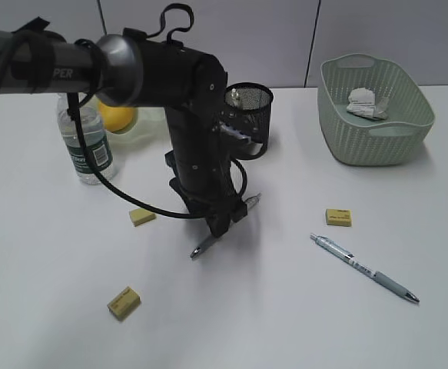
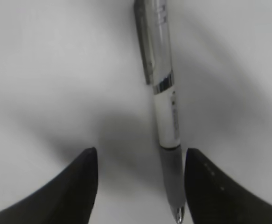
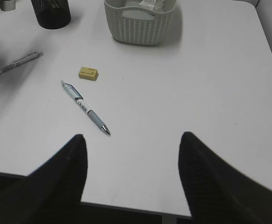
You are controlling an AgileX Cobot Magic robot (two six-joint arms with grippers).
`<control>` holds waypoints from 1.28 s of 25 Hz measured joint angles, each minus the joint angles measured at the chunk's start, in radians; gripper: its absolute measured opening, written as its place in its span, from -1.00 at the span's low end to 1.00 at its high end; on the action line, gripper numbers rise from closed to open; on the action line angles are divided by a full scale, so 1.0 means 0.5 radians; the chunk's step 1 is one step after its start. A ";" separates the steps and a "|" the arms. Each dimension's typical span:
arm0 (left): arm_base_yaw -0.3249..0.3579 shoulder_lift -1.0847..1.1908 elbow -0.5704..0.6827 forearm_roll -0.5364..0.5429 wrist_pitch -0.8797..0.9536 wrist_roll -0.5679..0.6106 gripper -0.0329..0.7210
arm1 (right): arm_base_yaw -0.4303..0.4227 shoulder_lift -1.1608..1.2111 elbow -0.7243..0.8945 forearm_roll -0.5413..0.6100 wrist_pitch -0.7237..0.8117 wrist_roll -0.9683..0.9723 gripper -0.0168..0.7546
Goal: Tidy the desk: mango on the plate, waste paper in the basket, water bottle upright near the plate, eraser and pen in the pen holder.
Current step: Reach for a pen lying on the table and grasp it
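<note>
The left wrist view shows the gap at the left gripper [image 2: 140, 186]: its two dark fingers [image 2: 80, 186] stand apart over the desk [image 2: 42, 70], and a pen [image 2: 166, 121] lies between them, close against the right-hand finger, tip toward the camera. Whether that finger touches the pen cannot be told; the other one is clear of it.

From the exterior view the same gripper [image 1: 222, 219] shows its two fingertips below its own arm, and only the two ends of that pen [image 1: 205, 246] stick out beneath it. This view takes in the water bottle [image 1: 85, 142] standing upright behind and to the left of the arm, the mango [image 1: 117, 117] on the plate [image 1: 150, 123] beside the bottle, the pen holder [image 1: 250, 108] just behind the arm, and two erasers [image 1: 141, 217] [image 1: 124, 301] to its left.

The right gripper [image 3: 133, 182] hangs open and empty, fingers well apart. Ahead of it lie a second pen [image 3: 85, 107], a third eraser [image 3: 88, 73] and, further off, the basket [image 3: 140, 25] with the waste paper [image 3: 154, 4] inside.

The arm tube bears letters ending "PER"; the bottle's label cannot be read.
</note>
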 joint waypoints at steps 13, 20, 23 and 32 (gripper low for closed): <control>-0.030 0.164 -0.198 -0.057 0.049 0.002 0.16 | 0.000 0.000 0.000 0.000 0.000 0.002 0.32; -0.061 0.216 -0.303 0.001 0.110 0.001 -0.14 | 0.000 0.000 0.000 0.000 0.000 0.002 0.32; -0.065 0.229 -0.314 0.018 0.112 0.001 -0.36 | 0.000 0.000 0.000 0.000 0.000 0.002 0.32; -0.063 0.232 -0.326 -0.036 0.147 -0.012 -0.65 | 0.000 0.000 0.000 0.000 -0.002 0.003 0.31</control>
